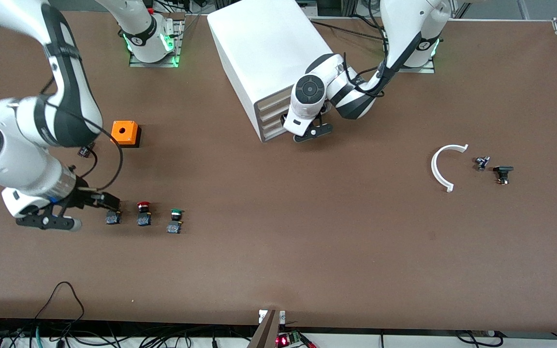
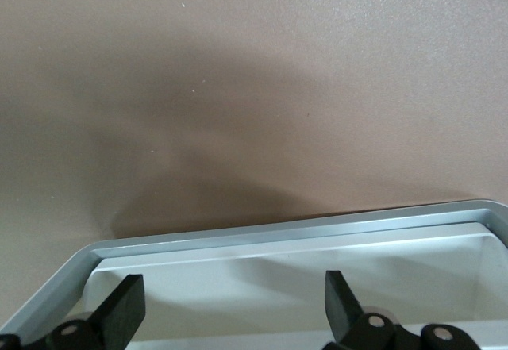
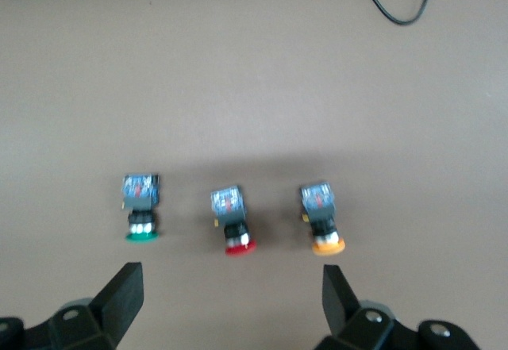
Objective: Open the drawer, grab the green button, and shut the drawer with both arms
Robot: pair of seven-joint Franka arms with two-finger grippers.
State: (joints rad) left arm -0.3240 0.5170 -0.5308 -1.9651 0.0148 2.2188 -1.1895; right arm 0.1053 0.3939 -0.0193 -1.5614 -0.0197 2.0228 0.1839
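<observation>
The green-capped button (image 1: 176, 221) (image 3: 141, 211) stands on the table at the right arm's end, in a row with a red-capped one (image 1: 143, 214) (image 3: 232, 221) and a yellow-capped one (image 1: 113, 217) (image 3: 321, 217). My right gripper (image 1: 109, 202) (image 3: 230, 286) hovers open well above the yellow-capped end of the row, holding nothing. The white cabinet (image 1: 269, 53) stands between the arm bases, its drawer fronts (image 1: 271, 121) partly hidden by the left hand. My left gripper (image 1: 307, 133) (image 2: 234, 306) is open over the drawer (image 2: 278, 235), with the drawer's rim and white inside showing below it.
An orange box (image 1: 125, 133) sits farther from the front camera than the buttons. Toward the left arm's end lie a white curved piece (image 1: 440, 166) and two small dark parts (image 1: 482, 163) (image 1: 503, 173). A black cable (image 3: 389, 1) lies near the table's front edge.
</observation>
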